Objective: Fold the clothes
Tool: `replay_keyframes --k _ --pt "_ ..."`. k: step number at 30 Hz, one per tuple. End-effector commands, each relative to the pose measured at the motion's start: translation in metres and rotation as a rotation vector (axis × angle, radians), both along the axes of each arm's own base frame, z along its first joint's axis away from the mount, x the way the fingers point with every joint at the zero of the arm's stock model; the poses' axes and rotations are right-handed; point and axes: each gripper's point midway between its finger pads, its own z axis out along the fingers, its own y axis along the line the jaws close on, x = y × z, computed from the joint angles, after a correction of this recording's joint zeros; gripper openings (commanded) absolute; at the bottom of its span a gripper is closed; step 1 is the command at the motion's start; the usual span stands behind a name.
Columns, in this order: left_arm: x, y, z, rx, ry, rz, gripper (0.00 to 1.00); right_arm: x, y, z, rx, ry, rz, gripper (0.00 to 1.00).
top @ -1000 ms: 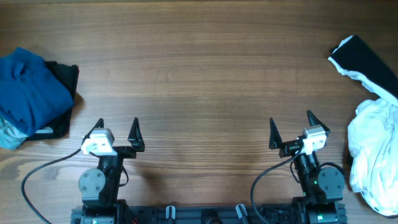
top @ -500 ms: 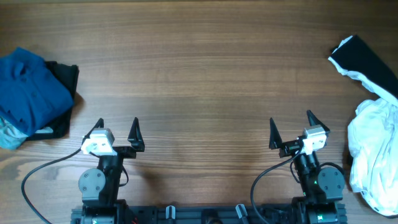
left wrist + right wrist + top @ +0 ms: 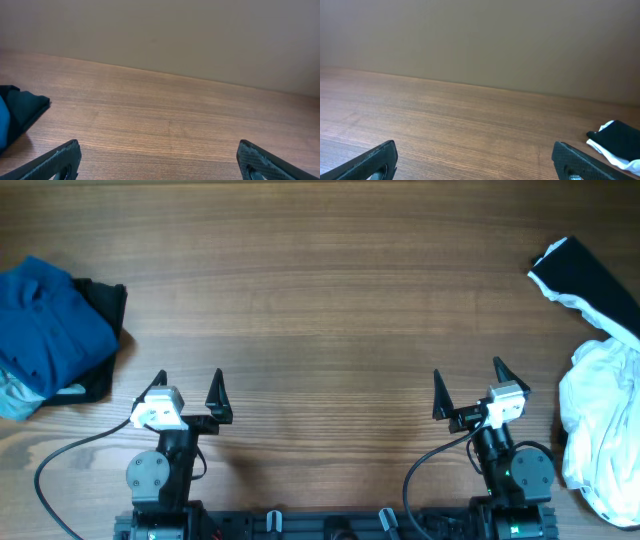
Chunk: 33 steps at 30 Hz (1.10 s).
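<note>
The left gripper [image 3: 188, 385] and the right gripper [image 3: 468, 380] sat empty, fingers spread wide, at the near edge of the table [image 3: 320, 290]; the crumpled white T-shirt [image 3: 600, 415] lay at the far right, just beside the right arm. A good start would likely be pinching its nearest edge and dragging it to the centre for spreading
</note>
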Motion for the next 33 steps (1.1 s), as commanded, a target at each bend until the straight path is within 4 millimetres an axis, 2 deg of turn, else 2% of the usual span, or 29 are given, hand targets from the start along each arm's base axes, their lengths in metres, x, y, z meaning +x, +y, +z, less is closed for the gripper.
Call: replay_keyframes --k 1,22,27,29,33 --pt "0.0 -0.002 -0.001 -0.006 0.0 -0.011 1.0 -0.001 0.001 0.003 0.01 -0.01 0.008 1.0" --pt "0.0 -0.002 -0.001 -0.007 0.0 -0.011 1.0 -0.001 0.001 0.003 0.013 -0.01 0.009 1.0" --pt "0.0 -0.002 -0.001 -0.006 0.0 -0.011 1.0 -0.002 0.006 0.005 0.018 -0.019 0.04 1.0" --pt "0.0 -0.002 -0.001 -0.007 0.0 -0.012 1.0 -0.003 0.012 0.005 0.054 -0.009 0.074 1.0" --pt "0.0 -0.002 0.0 -0.011 -0.002 -0.012 1.0 -0.003 0.011 0.007 0.148 0.008 0.07 1.0"
